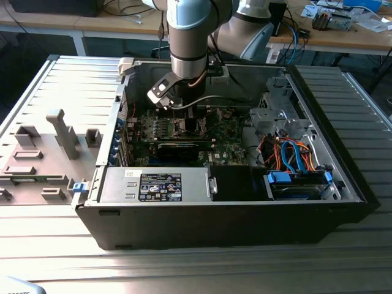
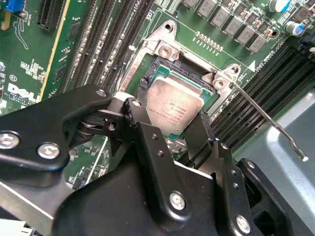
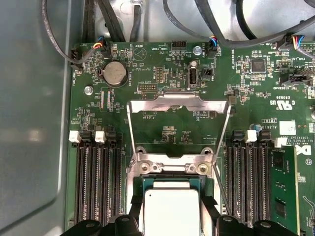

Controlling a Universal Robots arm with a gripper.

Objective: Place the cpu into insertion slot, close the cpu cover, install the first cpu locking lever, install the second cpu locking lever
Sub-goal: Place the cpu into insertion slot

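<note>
The gripper (image 2: 172,112) pinches the cpu (image 2: 175,102) by two edges, right over the insertion slot (image 2: 158,64) mid-motherboard (image 3: 167,69); the cpu cover (image 3: 179,101) stands open.

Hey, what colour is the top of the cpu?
Silvery-grey metal with a green border around it. The cpu shows best in the second wrist view.

ribbed metal table (image 1: 343,263) | wooden bench (image 1: 92,26) behind | cables (image 1: 122,8) on it
</note>
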